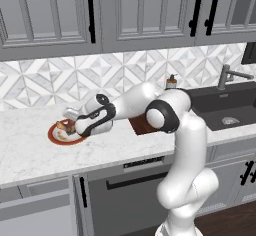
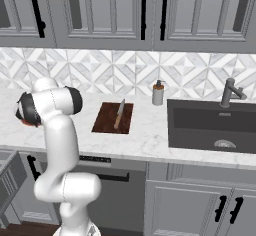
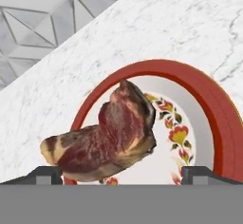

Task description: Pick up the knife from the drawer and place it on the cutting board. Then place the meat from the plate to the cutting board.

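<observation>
gripper [image 3: 121, 173] jaws wide open, nothing held; in the hand view one fingertip [image 3: 45, 173] sits left of the meat [image 3: 107, 137] and the other to its right, low at the plate. meat lies on the plate [image 3: 216, 109], lumpy brown-red chunk, over the left part of the white centre with its flower pattern. from the left base view the arm reaches left across the marble counter [image 1: 30, 150], hand right at the plate [image 1: 54, 137] edge, meat [image 1: 63, 126] just in front of it. knife [image 2: 119, 113] is already on the cutting board [image 2: 106, 119], lying along it, handle toward the front. board sits between the arm and the soap bottle [image 2: 158, 93], sink [image 2: 212, 125] further right.
</observation>
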